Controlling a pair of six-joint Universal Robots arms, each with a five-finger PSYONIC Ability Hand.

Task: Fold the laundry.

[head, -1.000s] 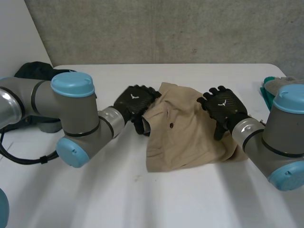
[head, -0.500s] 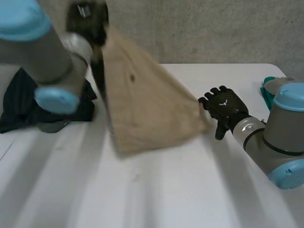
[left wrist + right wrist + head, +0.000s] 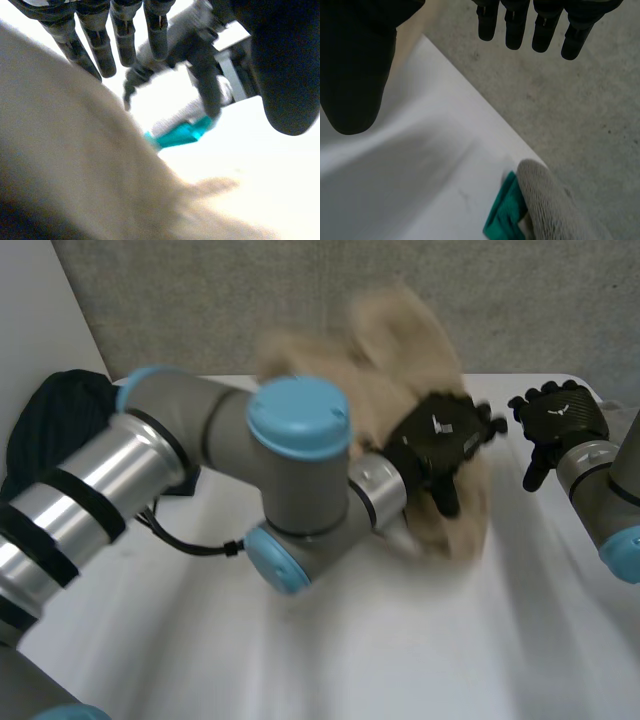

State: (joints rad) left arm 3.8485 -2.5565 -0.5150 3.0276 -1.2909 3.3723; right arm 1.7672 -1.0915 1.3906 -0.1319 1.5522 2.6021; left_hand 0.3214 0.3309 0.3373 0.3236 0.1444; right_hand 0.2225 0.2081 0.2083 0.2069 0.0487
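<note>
Left hand (image 3: pixel 438 443), fingers straight, against tan cloth (image 3: pixel 405 335); right hand (image 3: pixel 560 420) likewise, apart.

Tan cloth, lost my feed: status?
Left hand open, against tan cloth. Right hand open, off it. Cloth bunched, partly raised. Dark clothes lie aside.

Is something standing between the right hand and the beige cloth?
The left hand does. Its fingers lie between the right hand and the beige cloth.
</note>
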